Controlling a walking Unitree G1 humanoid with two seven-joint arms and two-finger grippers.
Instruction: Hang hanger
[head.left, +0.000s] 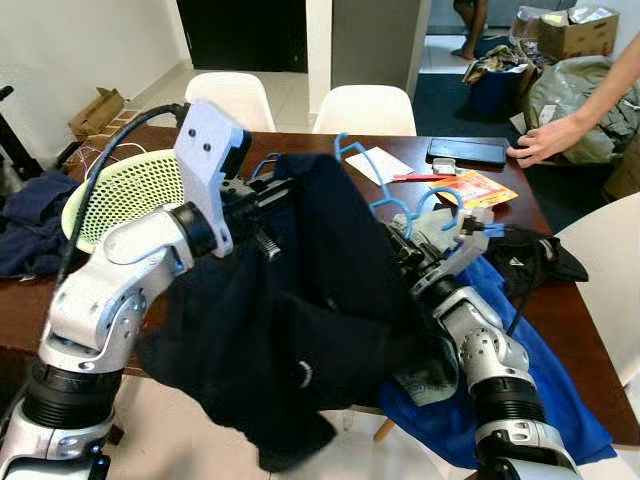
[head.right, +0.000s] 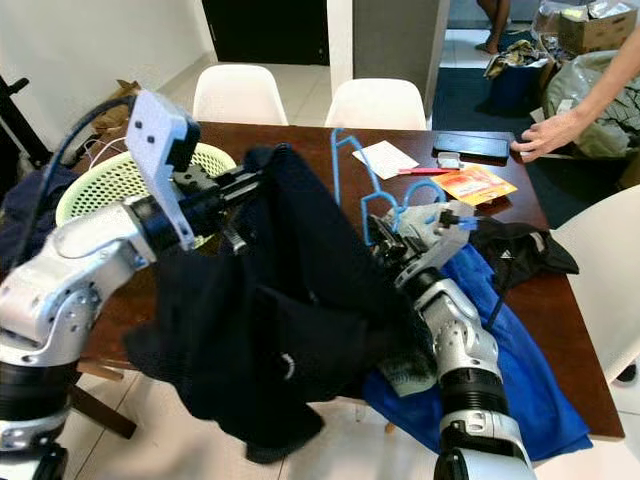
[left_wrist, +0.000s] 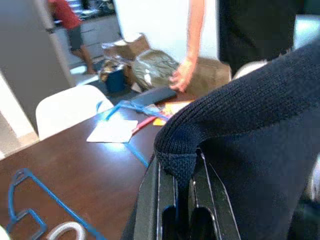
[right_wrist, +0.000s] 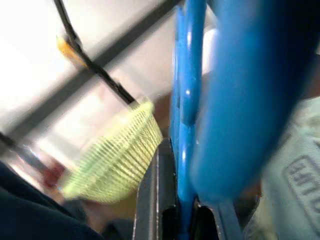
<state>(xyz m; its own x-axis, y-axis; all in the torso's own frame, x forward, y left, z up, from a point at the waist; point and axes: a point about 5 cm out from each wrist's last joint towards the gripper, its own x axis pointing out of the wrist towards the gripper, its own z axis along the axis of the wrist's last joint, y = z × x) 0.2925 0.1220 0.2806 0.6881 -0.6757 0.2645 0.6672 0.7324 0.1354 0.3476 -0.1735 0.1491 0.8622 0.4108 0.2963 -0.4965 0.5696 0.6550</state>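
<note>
Head cam: L gripper (head.left: 268, 192) pinching dark sweater (head.left: 300, 330) over table (head.left: 560, 300) front edge; R gripper (head.left: 405, 238) clamps blue hanger (head.left: 365, 175).
L wrist: fingers (left_wrist: 167, 195) shut on knit hem.
R wrist: hanger in jaws.
Sweater partly draped, hanging left.

Brown desk (head.left: 560, 330): dark garment (head.left: 300, 320) draped at centre, held up by left claw (head.left: 268, 196); blue hanger (head.left: 375, 185) above; green basket (head.left: 125, 195) far left.

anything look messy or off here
Yes: the dark garment hangs bunched and lopsided, pinched at one edge by the left pincer, while the right pincer grips the blue hanger, tilted.
</note>
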